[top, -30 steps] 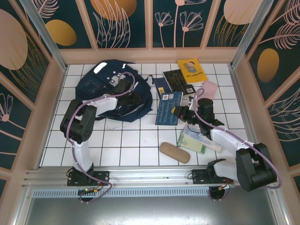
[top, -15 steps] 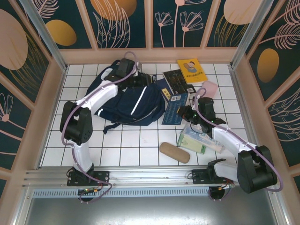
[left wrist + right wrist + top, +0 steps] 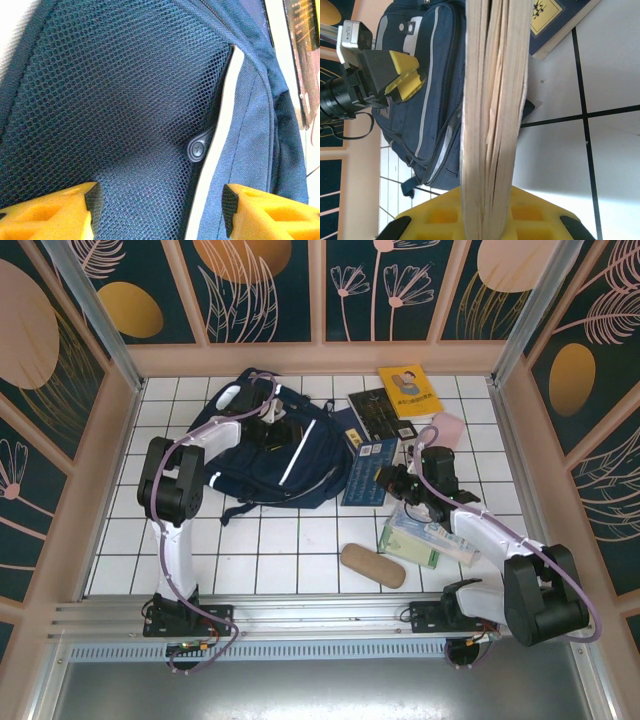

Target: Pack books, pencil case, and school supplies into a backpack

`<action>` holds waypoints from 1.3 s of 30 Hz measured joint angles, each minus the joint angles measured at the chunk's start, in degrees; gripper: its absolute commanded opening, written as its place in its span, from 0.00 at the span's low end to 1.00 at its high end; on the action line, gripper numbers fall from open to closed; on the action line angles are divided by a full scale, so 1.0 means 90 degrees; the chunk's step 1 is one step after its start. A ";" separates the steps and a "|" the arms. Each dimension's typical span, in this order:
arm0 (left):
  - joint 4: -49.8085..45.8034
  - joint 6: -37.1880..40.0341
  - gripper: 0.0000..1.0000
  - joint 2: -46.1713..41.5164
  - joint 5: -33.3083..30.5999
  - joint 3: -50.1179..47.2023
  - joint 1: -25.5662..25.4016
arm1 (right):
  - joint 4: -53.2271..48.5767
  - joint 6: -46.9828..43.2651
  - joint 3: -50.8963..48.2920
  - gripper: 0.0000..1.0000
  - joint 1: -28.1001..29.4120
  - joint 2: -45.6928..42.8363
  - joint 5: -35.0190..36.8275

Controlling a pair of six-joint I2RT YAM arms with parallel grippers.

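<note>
The backpack (image 3: 270, 455) lies flat, its contents hidden. The left gripper (image 3: 160, 205) hovers over its mesh, jaws apart. Just right of the backpack, the right gripper (image 3: 392, 480) clamps a dark blue book (image 3: 365, 472).

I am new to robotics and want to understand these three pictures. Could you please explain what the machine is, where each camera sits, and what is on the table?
These are two robot arms bolted at the near edge of a tiled table. The wide picture comes from a camera above and behind them; the two close pictures come from cameras on the wrists. On the table lie a blue backpack, a yellow book, a black book, a pink pouch, a pale green packet and a tan case. The left fingers stand open over the backpack's mesh. The right fingers pinch a dark blue book.
</note>
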 measured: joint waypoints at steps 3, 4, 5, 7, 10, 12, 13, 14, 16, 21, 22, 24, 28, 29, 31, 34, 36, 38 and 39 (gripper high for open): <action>0.0328 -0.0024 0.65 -0.0032 0.0216 -0.0209 0.0027 | 0.0041 0.0051 0.0010 0.00 0.0000 0.0044 0.0002; 0.0454 -0.0049 0.64 -0.0061 0.0291 -0.0291 0.0029 | 0.0049 0.0066 0.0022 0.00 0.0000 0.0070 0.0002; 0.0578 -0.0063 0.65 -0.0085 0.0386 -0.0374 0.0032 | 0.0053 0.0092 0.0044 0.00 -0.0002 0.0126 0.0005; 0.0704 -0.0092 0.65 -0.0090 0.0534 -0.0449 0.0029 | 0.0083 0.0131 0.0087 0.00 -0.0002 0.0231 0.0010; 0.0794 -0.0095 0.65 -0.0090 0.0678 -0.0483 0.0002 | 0.0175 0.0180 0.0177 0.00 -0.0007 0.0491 0.0029; 0.0811 -0.0095 0.64 -0.0090 0.0736 -0.0486 -0.0032 | 0.0177 0.0214 0.0289 0.00 -0.0007 0.0695 0.0061; 0.0816 -0.0092 0.64 -0.0090 0.0760 -0.0486 -0.0056 | 0.0175 0.0228 0.0369 0.00 -0.0007 0.0818 0.0080; 0.0814 -0.0090 0.64 -0.0090 0.0772 -0.0486 -0.0080 | 0.0175 0.0231 0.0461 0.00 -0.0007 0.0945 0.0124; 0.0816 -0.0087 0.64 -0.0090 0.0772 -0.0486 -0.0119 | 0.0172 0.0226 0.0641 0.00 -0.0005 0.1180 0.0192; 0.0794 0.0036 0.64 -0.0083 0.0784 -0.0476 -0.0228 | 0.0172 0.0221 0.0981 0.00 -0.0005 0.1700 0.0248; 0.0780 0.0075 0.64 -0.0068 0.0775 -0.0454 -0.0270 | 0.0172 0.0221 0.0996 0.00 -0.0005 0.1753 0.0255; 0.0772 0.0129 0.64 -0.0046 0.0743 -0.0425 -0.0357 | 0.0172 0.0221 0.0998 0.00 -0.0005 0.1821 0.0294; 0.0792 0.0172 0.65 -0.0051 0.0619 -0.0425 -0.0452 | 0.0170 0.0175 0.0996 0.00 0.0000 0.1851 0.0345; 0.0792 0.0172 0.65 -0.0056 0.0602 -0.0425 -0.0461 | 0.0170 0.0151 0.0998 0.00 0.0002 0.1851 0.0355; 0.0794 0.0172 0.65 -0.0058 0.0607 -0.0425 -0.0474 | 0.0170 0.0114 0.0998 0.00 0.0002 0.1851 0.0362; 0.0833 0.0119 0.64 -0.0058 0.0741 -0.0427 -0.0476 | 0.0170 0.0107 0.0996 0.00 0.0002 0.1855 0.0362; 0.0974 0.0019 0.64 -0.0058 0.0925 -0.0505 -0.0491 | 0.0170 0.0104 0.0996 0.00 0.0002 0.1870 0.0364; 0.1224 -0.0104 0.64 -0.0058 0.1076 -0.0636 -0.0498 | 0.0172 0.0104 0.0996 0.00 0.0000 0.1892 0.0364; 0.1341 -0.0175 0.64 -0.0063 0.1132 -0.0692 -0.0493 | 0.0172 0.0104 0.0996 0.00 0.0000 0.1904 0.0367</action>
